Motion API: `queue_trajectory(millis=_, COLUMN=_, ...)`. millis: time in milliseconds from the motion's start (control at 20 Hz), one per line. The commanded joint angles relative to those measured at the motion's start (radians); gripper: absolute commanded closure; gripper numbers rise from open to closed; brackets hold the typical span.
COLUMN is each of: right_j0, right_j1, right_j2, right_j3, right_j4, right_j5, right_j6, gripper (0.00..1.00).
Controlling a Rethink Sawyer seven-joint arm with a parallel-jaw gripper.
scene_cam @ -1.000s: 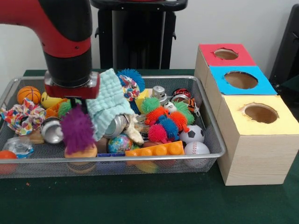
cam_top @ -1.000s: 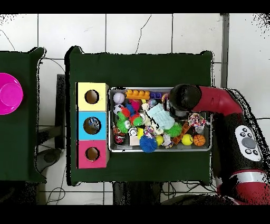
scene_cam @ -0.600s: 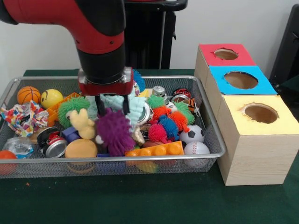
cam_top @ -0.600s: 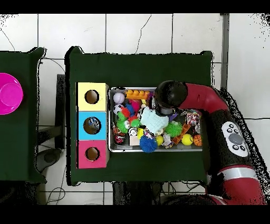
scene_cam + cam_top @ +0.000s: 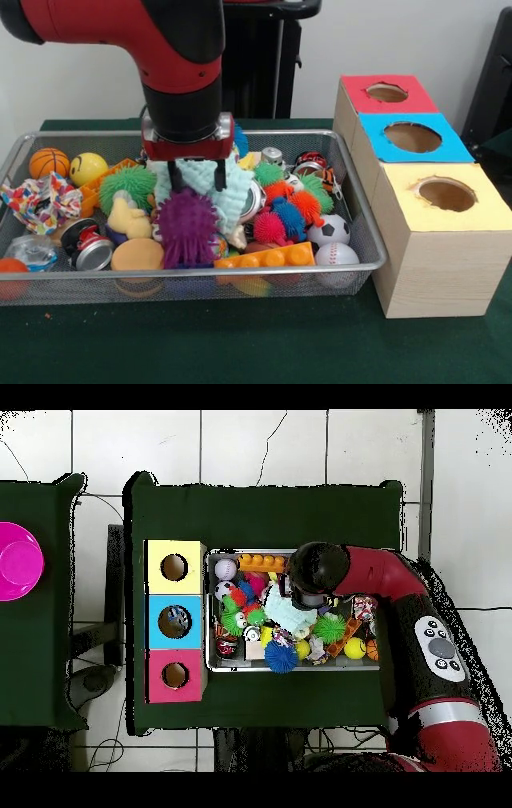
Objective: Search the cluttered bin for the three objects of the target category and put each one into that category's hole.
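**Hand has let go of the purple spiky ball, low over the bin**

Hand (image 5: 192,186) is open over the purple spiky ball (image 5: 187,228), with the two dark fingers (image 5: 218,175) coming down on either side of its top. The ball lies on the clutter in the front middle of the wire bin (image 5: 364,240), just left of the orange building block (image 5: 276,256). A pale teal cloth (image 5: 230,188) sits directly behind the hand (can't tell if it's touching the fingers or just draped close by).

Around it in the bin: a green spiky ball (image 5: 128,182) and a yellow smiley ball (image 5: 88,168) off to the picture's left, a little basketball (image 5: 50,162) in the far left corner, and a bunch of orange, pink and blue spiky balls (image 5: 280,212) to the right. A soccer ball (image 5: 328,230) and a baseball (image 5: 337,256) are at the right front corner.

The three boxes stand just beside the bin's right end on the green table (image 5: 240,344): red box (image 5: 382,94) farthest back, blue box (image 5: 410,138) in the middle, yellow box (image 5: 444,196) nearest. Each has a round hole on top.

From overhead, the red arm (image 5: 385,574) curves in over the bin, and its end covers the hand and the ball.
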Motion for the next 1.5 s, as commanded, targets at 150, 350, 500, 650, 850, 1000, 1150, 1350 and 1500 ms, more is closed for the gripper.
queue_trajectory(millis=150, right_j0=-0.055, right_j1=0.025, right_j2=-0.058, right_j3=0.035, right_j4=-0.143, right_j5=0.015, right_j6=-0.173, gripper=0.00)
queue_trajectory(millis=350, right_j0=-0.100, right_j1=0.022, right_j2=-0.044, right_j3=0.014, right_j4=-0.207, right_j5=0.016, right_j6=-0.252, gripper=0.00)
queue_trajectory(millis=500, right_j0=-0.127, right_j1=0.022, right_j2=-0.023, right_j3=-0.008, right_j4=-0.236, right_j5=0.028, right_j6=-0.286, gripper=0.00)
queue_trajectory(millis=650, right_j0=-0.145, right_j1=0.019, right_j2=0.001, right_j3=-0.033, right_j4=-0.251, right_j5=0.066, right_j6=-0.313, gripper=0.00)
queue_trajectory(millis=850, right_j0=-0.162, right_j1=0.040, right_j2=0.029, right_j3=-0.045, right_j4=-0.281, right_j5=0.038, right_j6=-0.313, gripper=0.00)
queue_trajectory(millis=1000, right_j0=-0.173, right_j1=0.073, right_j2=0.043, right_j3=-0.056, right_j4=-0.308, right_j5=-0.005, right_j6=-0.306, gripper=0.00)
queue_trajectory(millis=1150, right_j0=-0.188, right_j1=0.116, right_j2=0.055, right_j3=-0.062, right_j4=-0.339, right_j5=-0.075, right_j6=-0.289, gripper=0.00)
queue_trajectory(millis=1350, right_j0=-0.199, right_j1=0.168, right_j2=0.061, right_j3=-0.077, right_j4=-0.390, right_j5=-0.170, right_j6=-0.268, gripper=0.00)
queue_trajectory(millis=1500, right_j0=-0.206, right_j1=0.190, right_j2=0.069, right_j3=-0.095, right_j4=-0.416, right_j5=-0.197, right_j6=-0.285, gripper=0.00)
